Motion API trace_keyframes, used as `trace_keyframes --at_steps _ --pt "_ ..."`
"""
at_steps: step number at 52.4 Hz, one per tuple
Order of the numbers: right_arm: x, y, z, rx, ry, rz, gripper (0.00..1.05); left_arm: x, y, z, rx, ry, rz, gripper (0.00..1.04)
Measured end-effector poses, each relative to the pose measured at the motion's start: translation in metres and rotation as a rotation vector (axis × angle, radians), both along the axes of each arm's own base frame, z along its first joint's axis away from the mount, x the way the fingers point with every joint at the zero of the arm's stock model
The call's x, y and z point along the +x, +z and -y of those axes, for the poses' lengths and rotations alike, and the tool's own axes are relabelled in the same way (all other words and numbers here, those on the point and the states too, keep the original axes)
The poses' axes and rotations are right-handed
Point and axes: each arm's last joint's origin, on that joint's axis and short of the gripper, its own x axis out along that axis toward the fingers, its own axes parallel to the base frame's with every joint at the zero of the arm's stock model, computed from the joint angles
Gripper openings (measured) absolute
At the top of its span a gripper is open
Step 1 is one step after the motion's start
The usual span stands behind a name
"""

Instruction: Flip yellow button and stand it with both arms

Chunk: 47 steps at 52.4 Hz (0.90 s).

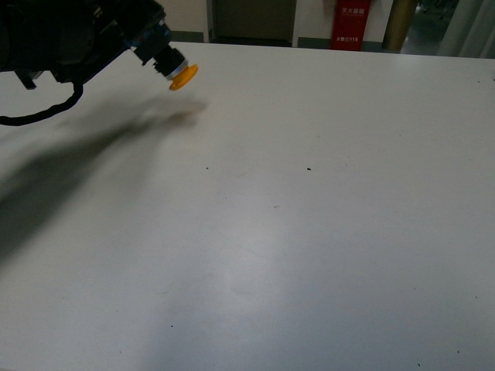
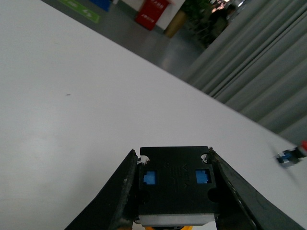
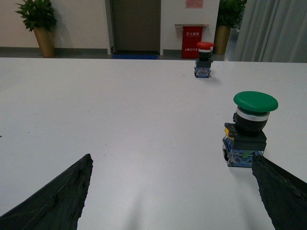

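Note:
In the front view the yellow button [image 1: 179, 73] hangs above the white table [image 1: 309, 232] at the far left, held tilted with its orange-yellow cap pointing down and to the right. My left gripper [image 1: 151, 42] is shut on its blue-grey block. The left wrist view shows the block's black underside [image 2: 175, 184] clamped between both fingers [image 2: 122, 196], a sliver of the cap showing below. My right gripper [image 3: 175, 191] is open low over bare table, with nothing between its fingers; the right arm does not show in the front view.
A green-capped button [image 3: 249, 129] stands upright beside my right gripper's finger. A red-capped button [image 3: 204, 60] stands farther back on the table and appears blurred at the edge of the left wrist view [image 2: 290, 155]. Beyond the table's far edge are a red box [image 1: 349, 23] and potted plants.

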Motion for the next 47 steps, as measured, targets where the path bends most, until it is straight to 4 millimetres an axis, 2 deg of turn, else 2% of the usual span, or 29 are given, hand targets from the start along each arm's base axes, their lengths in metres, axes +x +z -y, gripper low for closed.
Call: trace_keyframes --at_steps 15,27,35,47 --pt "0.0 0.0 0.0 0.0 0.0 0.0 0.97 -0.006 0.003 0.014 -0.296 -0.135 0.054 0.36" --pt "0.0 0.0 0.0 0.0 0.0 0.0 0.97 -0.005 -0.008 0.03 -0.489 -0.253 0.036 0.36" --pt "0.0 0.0 0.0 0.0 0.0 0.0 0.97 0.001 -0.018 0.042 -0.596 -0.313 0.012 0.36" --pt "0.0 0.0 0.0 0.0 0.0 0.0 0.97 0.008 -0.018 0.061 -0.764 -0.432 0.023 0.36"
